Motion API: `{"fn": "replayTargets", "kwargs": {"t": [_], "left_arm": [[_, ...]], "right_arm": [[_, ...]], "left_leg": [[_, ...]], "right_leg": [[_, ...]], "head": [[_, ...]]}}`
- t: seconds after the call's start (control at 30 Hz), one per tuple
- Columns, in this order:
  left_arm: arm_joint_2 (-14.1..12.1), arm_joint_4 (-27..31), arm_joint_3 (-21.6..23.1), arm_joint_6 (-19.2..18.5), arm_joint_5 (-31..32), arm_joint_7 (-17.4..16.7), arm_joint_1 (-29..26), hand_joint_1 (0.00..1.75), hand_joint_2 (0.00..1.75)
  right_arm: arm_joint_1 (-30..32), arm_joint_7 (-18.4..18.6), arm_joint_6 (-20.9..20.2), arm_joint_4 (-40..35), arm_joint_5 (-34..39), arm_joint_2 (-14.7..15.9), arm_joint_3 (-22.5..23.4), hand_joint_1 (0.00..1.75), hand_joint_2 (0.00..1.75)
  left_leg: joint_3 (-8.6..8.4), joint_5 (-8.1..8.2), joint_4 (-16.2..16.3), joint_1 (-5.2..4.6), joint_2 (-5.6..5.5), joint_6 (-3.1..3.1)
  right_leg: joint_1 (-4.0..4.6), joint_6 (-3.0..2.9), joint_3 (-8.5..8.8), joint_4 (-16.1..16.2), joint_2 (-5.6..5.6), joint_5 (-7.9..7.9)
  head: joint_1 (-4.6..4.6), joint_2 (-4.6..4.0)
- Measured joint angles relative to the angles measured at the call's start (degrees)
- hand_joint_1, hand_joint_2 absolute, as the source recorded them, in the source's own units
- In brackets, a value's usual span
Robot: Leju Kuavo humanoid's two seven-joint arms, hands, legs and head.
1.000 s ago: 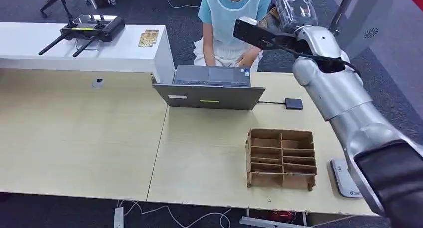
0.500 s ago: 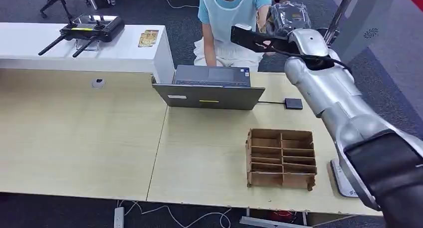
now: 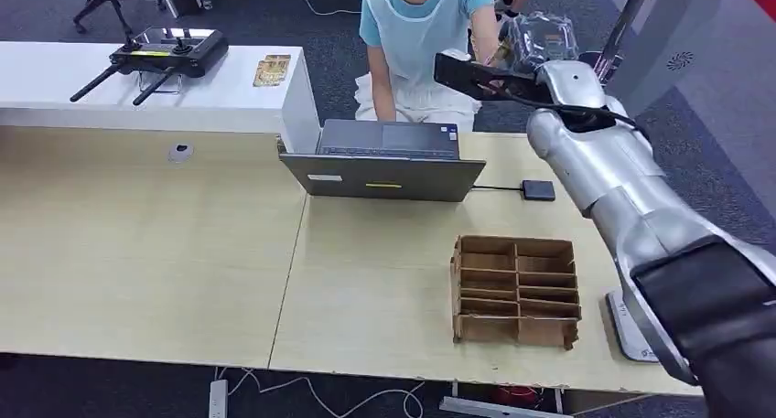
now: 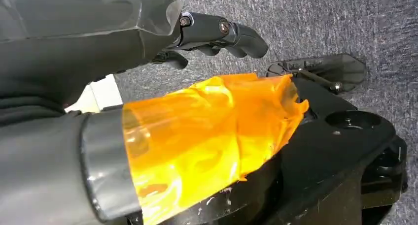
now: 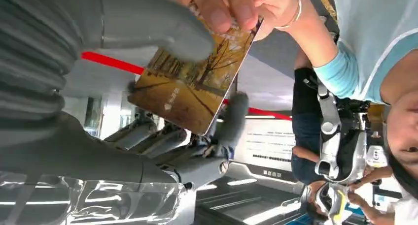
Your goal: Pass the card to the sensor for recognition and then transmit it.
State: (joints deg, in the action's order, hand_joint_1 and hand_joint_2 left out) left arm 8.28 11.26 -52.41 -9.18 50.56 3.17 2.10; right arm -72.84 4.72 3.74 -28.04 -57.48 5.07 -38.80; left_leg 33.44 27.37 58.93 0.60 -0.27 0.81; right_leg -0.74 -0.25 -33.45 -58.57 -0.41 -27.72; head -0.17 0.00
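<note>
The right hand [image 3: 542, 41] has edged rightward, upper right, open around the card [image 5: 193, 87] in a person's hand [image 5: 236, 8]; thin, stiff, slippery, best held by its edges.

Bare light-wood bench [image 3: 137, 253] fills the frame's left half. The open grey laptop [image 3: 384, 162] blocks upper centre. The brown cardboard divider box [image 3: 515, 290] blocks lower right.

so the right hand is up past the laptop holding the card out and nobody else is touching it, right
Not quite: a person's hand is holding the card, as the right wrist view shows. The right hand is open around it, past the laptop.
</note>
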Motion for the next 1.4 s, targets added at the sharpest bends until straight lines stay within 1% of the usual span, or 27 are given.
{"fn": "replayTargets", "kwargs": {"t": [0.4, 0.57, 0.67, 0.73, 0.83, 1.0, 1.1, 1.2, 1.3, 1.4], "left_arm": [[0.0, 0.0, 0.0, 0.0, 0.1, 0.0, 0.0, 0.0, 0.0], [0.0, 0.0, 0.0, 0.1, 0.4, 0.0, 0.0, 0.0, 0.0], [0.0, 0.0, 0.0, 0.2, 0.5, 0.0, -0.1, 0.0, 0.0], [0.0, 0.0, 0.0, 0.2, 0.5, 0.0, -0.1, 0.0, 0.0], [0.1, 0.0, 0.0, 0.3, 0.1, 0.1, -0.3, 0.0, 0.0], [0.5, 0.0, 0.0, 1.0, -0.3, 0.2, -0.9, 0.0, 0.0], [0.9, 0.0, -0.1, 1.5, -1.0, 0.4, -1.1, 0.0, 0.0], [1.2, 0.0, -0.7, 2.0, -1.6, 0.7, -1.4, 0.0, 0.0], [1.6, 0.0, -1.5, 2.2, -2.1, 1.1, -1.9, 0.0, 0.0], [1.7, 0.0, -1.9, 2.3, -2.1, 1.2, -2.0, 0.0, 0.0]], "right_arm": [[0.0, 0.3, 0.5, 1.0, 0.0, 0.0, 0.0, 0.0, 1.75], [0.1, 1.6, 3.9, 1.0, -0.7, 0.1, 0.1, 0.0, 1.75], [0.9, 0.8, 7.9, 0.2, 1.4, 0.5, 1.5, 0.0, 1.75], [1.8, -0.5, 10.1, -0.9, 3.9, 0.7, 3.2, 0.0, 1.75], [4.4, -3.6, 12.4, -4.7, 11.2, 1.2, 7.9, 0.0, 1.75], [10.7, -6.6, 12.3, -13.6, 19.4, 2.6, 16.1, 0.0, 1.75], [16.9, -10.2, 10.9, -21.9, 27.0, 4.0, 21.2, 0.0, 1.75], [25.2, -13.4, 9.4, -31.4, 34.7, 5.9, 26.5, 0.0, 1.75], [34.0, -15.2, 8.0, -41.5, 38.5, 8.2, 31.5, 0.0, 1.75], [38.7, -15.5, 7.2, -47.0, 39.1, 9.5, 34.8, 0.0, 1.75]], "left_leg": [[0.0, 0.0, 0.0, 0.0, 0.0, 0.0], [0.0, 0.0, 0.0, 0.0, 0.0, 0.0], [0.0, 0.0, 0.0, 0.0, 0.0, 0.0], [0.0, 0.0, 0.0, 0.0, 0.0, 0.0], [0.0, 0.0, 0.0, 0.0, 0.0, 0.0], [0.0, 0.01, 0.0, 0.0, -0.02, -0.01], [-0.01, 0.02, 0.0, 0.01, -0.12, -0.02], [0.02, 0.03, 0.0, 0.01, -0.35, -0.03], [0.09, 0.1, 0.0, 0.0, -0.39, -0.12], [0.05, 0.15, 0.0, -0.02, -0.19, -0.15]], "right_leg": [[0.0, 0.0, 0.0, 0.0, 0.0, 0.0], [0.0, 0.0, -0.01, 0.0, 0.01, 0.0], [0.0, 0.0, -0.01, 0.0, 0.01, 0.0], [0.0, 0.0, -0.01, 0.0, 0.0, 0.0], [0.0, 0.0, -0.01, 0.0, 0.0, 0.0], [0.0, 0.0, -0.01, 0.1, -0.01, 0.0], [0.01, 0.01, 0.02, 0.1, -0.1, -0.01], [0.0, 0.06, 0.06, 0.2, -0.26, -0.05], [0.0, 0.13, 0.11, 0.2, -0.32, -0.1], [-0.03, 0.13, 0.05, 0.2, -0.14, -0.09]], "head": [[0.02, 0.02], [0.02, 0.02], [0.0, 0.0], [0.0, 0.0], [0.0, 0.0], [0.04, 0.0], [-0.03, 0.02], [0.0, 0.0], [0.04, 0.0], [0.04, 0.0]]}}
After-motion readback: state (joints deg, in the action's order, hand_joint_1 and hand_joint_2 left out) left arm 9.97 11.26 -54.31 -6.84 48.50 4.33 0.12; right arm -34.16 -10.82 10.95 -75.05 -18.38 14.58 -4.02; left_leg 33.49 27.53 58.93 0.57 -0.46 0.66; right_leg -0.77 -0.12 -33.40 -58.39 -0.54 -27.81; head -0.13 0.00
